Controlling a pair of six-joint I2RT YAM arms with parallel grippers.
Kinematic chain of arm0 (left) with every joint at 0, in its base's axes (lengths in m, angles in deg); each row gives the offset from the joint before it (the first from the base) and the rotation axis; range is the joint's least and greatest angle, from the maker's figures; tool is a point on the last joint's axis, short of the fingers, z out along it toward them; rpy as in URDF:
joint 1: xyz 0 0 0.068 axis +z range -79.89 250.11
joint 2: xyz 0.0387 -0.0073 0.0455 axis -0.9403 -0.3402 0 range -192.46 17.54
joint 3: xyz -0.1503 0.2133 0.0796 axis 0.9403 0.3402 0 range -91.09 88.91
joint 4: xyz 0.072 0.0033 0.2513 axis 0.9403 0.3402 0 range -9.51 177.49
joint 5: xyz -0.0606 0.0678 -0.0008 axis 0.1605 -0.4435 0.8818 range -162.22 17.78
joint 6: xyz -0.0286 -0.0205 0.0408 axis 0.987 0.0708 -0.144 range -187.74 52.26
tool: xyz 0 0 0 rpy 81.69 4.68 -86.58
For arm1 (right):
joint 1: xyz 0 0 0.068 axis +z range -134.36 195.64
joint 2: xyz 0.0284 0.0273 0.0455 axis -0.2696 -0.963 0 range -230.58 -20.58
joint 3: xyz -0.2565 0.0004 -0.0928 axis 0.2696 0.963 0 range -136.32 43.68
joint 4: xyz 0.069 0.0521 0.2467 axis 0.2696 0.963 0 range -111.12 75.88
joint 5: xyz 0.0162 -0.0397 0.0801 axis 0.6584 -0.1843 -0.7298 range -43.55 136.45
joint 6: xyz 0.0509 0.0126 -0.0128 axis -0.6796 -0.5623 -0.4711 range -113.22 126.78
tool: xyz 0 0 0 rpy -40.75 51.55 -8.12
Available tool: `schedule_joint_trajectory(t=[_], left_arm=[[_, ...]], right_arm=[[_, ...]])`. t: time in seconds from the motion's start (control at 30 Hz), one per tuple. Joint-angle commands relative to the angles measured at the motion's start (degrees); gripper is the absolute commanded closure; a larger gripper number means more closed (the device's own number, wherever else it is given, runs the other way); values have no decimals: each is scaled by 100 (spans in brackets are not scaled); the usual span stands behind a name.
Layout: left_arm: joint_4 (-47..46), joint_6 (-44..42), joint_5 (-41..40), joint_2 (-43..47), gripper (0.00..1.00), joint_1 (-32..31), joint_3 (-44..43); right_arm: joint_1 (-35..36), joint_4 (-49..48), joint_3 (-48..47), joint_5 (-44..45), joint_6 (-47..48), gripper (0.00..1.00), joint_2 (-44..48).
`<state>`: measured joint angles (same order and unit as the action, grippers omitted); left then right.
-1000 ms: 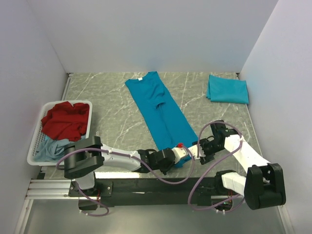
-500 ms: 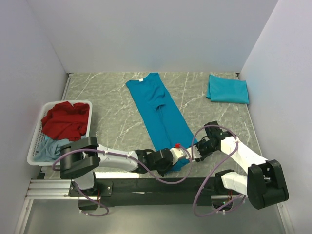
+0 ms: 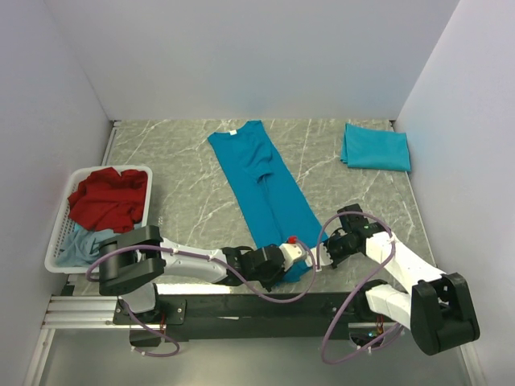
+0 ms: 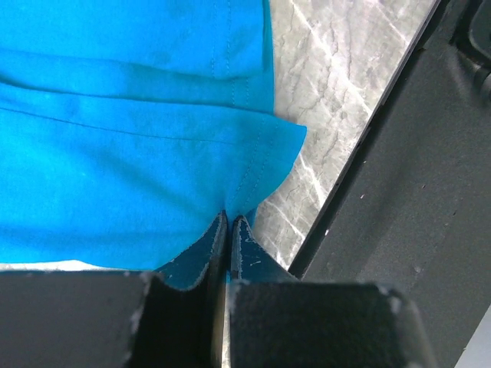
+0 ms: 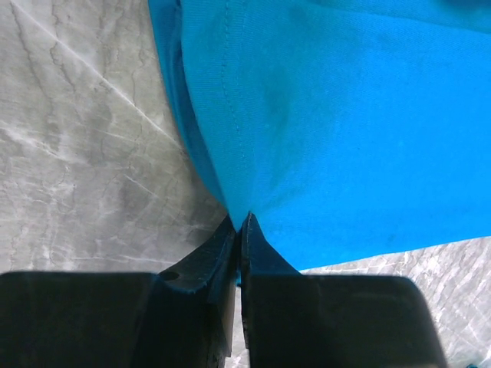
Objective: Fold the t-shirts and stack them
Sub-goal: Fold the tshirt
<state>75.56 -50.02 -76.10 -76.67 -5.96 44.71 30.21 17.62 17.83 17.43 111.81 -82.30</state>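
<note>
A teal-blue t-shirt (image 3: 265, 189), folded lengthwise into a long strip, lies on the marble table (image 3: 177, 169) from the back centre to the near edge. My left gripper (image 3: 283, 256) is shut on the shirt's near hem corner (image 4: 253, 176). At the other hem corner (image 5: 253, 153) my right gripper (image 3: 319, 256) is pinched shut on the cloth. A second teal t-shirt (image 3: 375, 148) lies folded at the back right. A red t-shirt (image 3: 109, 197) and a pale grey-blue one (image 3: 80, 245) are heaped in the white basket (image 3: 60, 229).
The white slatted basket stands at the table's left edge. The black rail (image 3: 241, 305) of the arm bases runs along the near edge, close under both grippers. White walls close off the back and both sides.
My right gripper shut on the shirt's near right hem corner. The left gripper has stayed shut on the hem.
</note>
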Motion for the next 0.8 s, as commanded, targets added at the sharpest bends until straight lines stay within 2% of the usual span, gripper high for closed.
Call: schedule_joint_trajectory(t=[0.0,0.1,0.37,0.63,0.77], left_arm=[[326,101,283,-71,100,40,281],[177,136,274,96,100,171,395],[-122,250,344,737,100,611,746],[-96,39,344,1238,100,1147,764],[-219,-110,686,1432,100,1612,642]], right_arm=[[37,160,27,-139,-96,97,133],[37,230,-113,-340,-264,100,160],[29,116,-605,-860,-888,100,125],[29,107,-1500,-1053,-1485,100,-402],[37,-7,-2029,-1211,-1933,100,-762]])
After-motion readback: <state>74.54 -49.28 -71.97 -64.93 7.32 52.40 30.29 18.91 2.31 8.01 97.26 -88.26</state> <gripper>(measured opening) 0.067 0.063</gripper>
